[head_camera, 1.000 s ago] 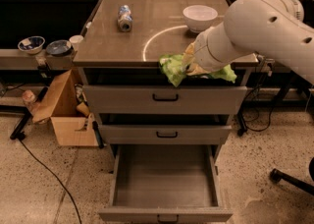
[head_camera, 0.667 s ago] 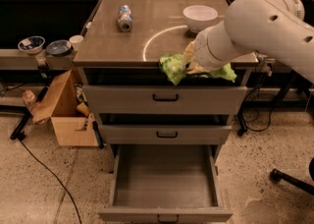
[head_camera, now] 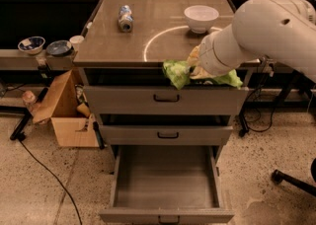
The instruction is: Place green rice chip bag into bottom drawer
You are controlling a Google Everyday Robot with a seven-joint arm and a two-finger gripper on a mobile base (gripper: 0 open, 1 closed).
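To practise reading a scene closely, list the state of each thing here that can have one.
Chip bag, crumpled, held off the cabinet's front edge.
Gripper, shut on the bag there.
Bottom drawer, pulled open, empty.
Top drawer and middle drawer, about shut.
Can, lying on its side.
Bowl, upright.
Cardboard box, open.

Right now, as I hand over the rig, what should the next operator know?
The gripper is at the front edge of the grey cabinet top, on the crumpled lime-green rice chip bag, mostly hidden by the white arm.
The bag hangs over the shallow top drawer.
The deep grey metal bottom drawer is pulled open.
Left: lower the bag in, release.
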